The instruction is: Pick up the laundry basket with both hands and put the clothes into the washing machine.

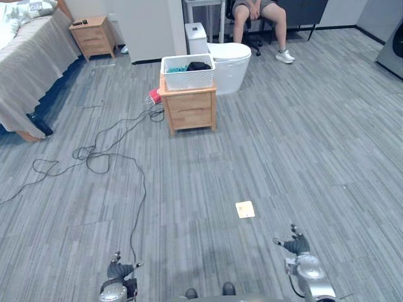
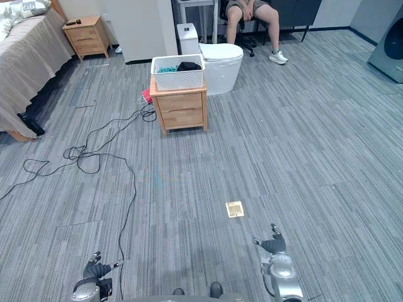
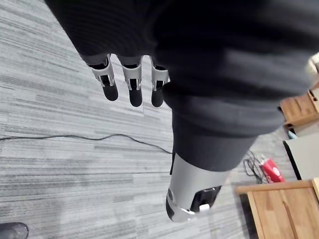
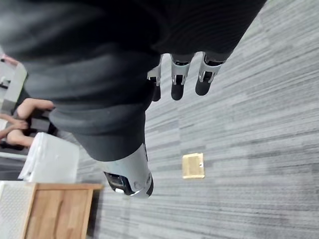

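Observation:
A white laundry basket point(image 1: 187, 73) holding teal and black clothes stands on a small wooden bedside cabinet point(image 1: 189, 111), far ahead across the floor. At the far right edge, part of a grey washing machine point(image 2: 388, 43) shows. My left hand point(image 1: 118, 272) hangs low at the bottom left and my right hand point(image 1: 296, 245) at the bottom right. Both are far from the basket and hold nothing. The wrist views show the left fingers point(image 3: 134, 84) and the right fingers point(image 4: 178, 75) relaxed above bare floor.
A white toilet stands right behind the cabinet. Beyond it a person point(image 1: 259, 19) sits on a chair. A bed point(image 1: 31, 69) and a second wooden cabinet point(image 1: 93, 36) are at the far left. A brass floor plate point(image 1: 245, 209) lies ahead.

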